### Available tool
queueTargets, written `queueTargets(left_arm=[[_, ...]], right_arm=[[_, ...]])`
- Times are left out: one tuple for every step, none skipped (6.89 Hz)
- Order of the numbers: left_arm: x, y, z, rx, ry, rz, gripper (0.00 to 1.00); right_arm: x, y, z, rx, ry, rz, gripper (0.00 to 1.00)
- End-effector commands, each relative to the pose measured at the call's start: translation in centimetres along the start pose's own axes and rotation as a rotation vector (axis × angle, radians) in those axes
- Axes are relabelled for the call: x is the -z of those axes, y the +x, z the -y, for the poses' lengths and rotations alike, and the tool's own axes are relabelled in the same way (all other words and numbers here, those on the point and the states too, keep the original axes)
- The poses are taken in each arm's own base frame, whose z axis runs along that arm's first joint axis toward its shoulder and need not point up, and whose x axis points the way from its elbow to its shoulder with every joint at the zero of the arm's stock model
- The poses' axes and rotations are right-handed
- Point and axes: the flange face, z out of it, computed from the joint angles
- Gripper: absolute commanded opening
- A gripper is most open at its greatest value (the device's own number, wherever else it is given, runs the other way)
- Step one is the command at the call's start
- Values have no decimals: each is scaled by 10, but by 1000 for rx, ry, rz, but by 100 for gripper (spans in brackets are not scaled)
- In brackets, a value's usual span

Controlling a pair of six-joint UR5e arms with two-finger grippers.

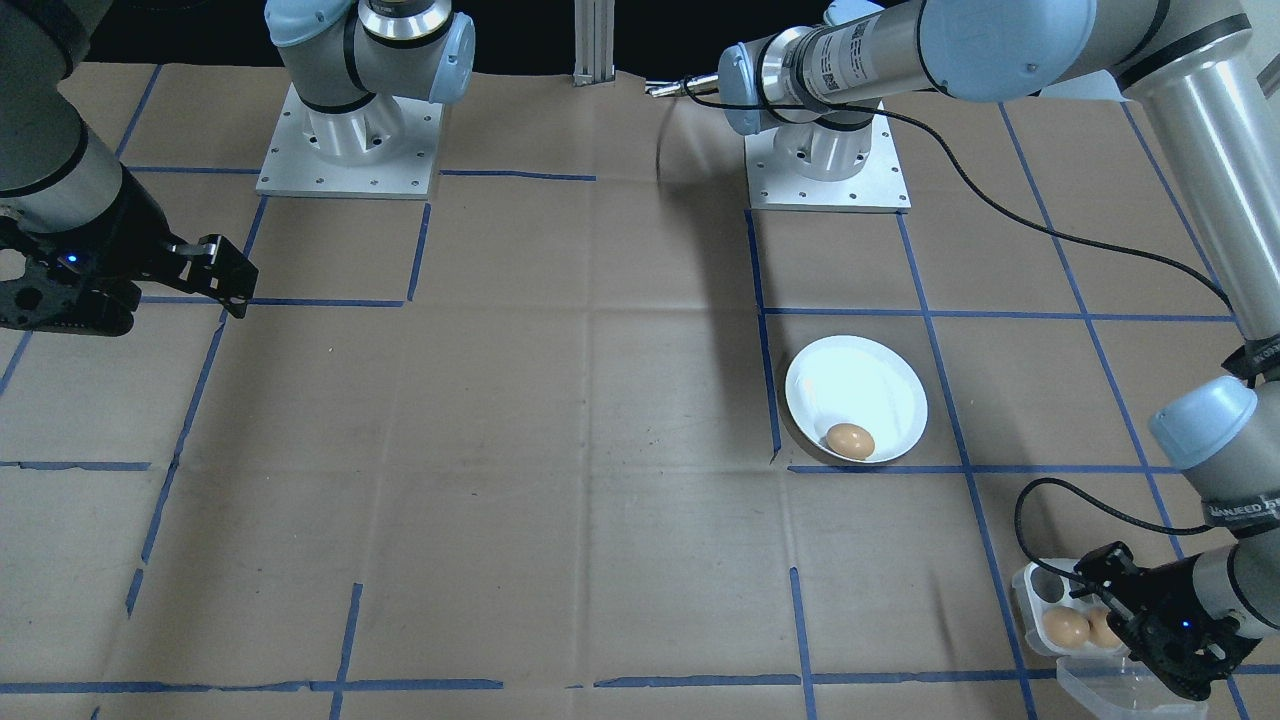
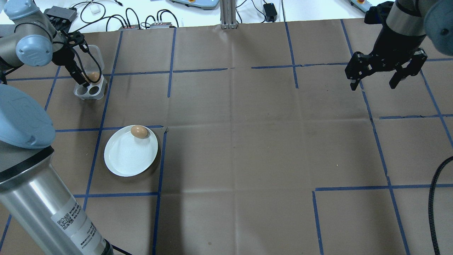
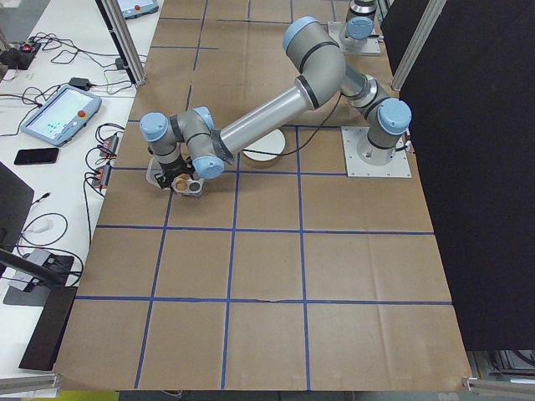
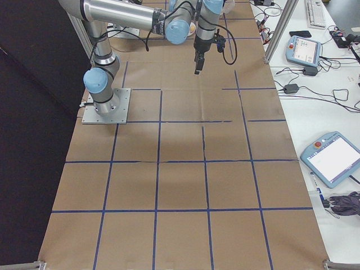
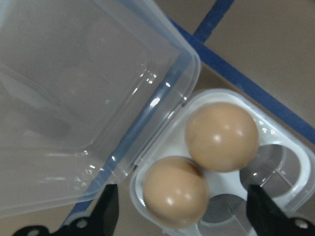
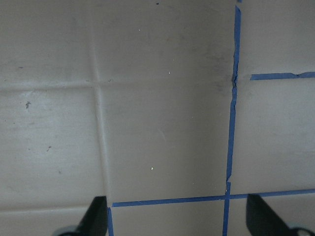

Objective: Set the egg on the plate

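A round white plate [image 2: 125, 161] [image 1: 865, 385] lies on the table's left side, with one brown egg [image 2: 139, 131] [image 1: 850, 440] resting near its rim. Two more eggs [image 5: 222, 136] [image 5: 176, 191] sit in a small white egg tray [image 2: 92, 90] [image 1: 1040, 585] at the far left. My left gripper [image 2: 83, 80] [image 1: 1150, 625] hangs open just above that tray, its fingers [image 5: 107, 210] on either side of the nearer egg, holding nothing. My right gripper [image 2: 373, 85] [image 1: 200, 285] hovers open and empty above bare table at the far right.
The tray's clear plastic lid [image 5: 74, 98] [image 2: 95, 56] lies folded open behind the tray. Brown paper with blue tape lines [image 2: 170, 71] covers the table. Two arm bases [image 1: 350, 140] [image 1: 825, 160] stand at the robot's edge. Cables and devices [image 2: 141, 21] lie beyond the far edge.
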Motion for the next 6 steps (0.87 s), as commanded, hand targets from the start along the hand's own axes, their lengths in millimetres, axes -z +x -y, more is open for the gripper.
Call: queueTargets(left_arm=[[1, 0, 0, 0, -3, 2, 71], [1, 0, -1, 5, -8, 3, 61], [1, 0, -1, 9, -9, 3, 55], [2, 0, -1, 11, -9, 5, 47], [4, 0, -1, 14, -8, 8, 40], [6, 0, -1, 17, -8, 11, 37]], right_arm=[[0, 0, 0, 0, 0, 2, 100], [0, 0, 0, 0, 1, 0, 100], [0, 0, 0, 0, -1, 0, 100], [0, 0, 0, 0, -1, 0, 100], [0, 0, 0, 0, 1, 0, 100], [0, 0, 0, 0, 0, 2, 100]])
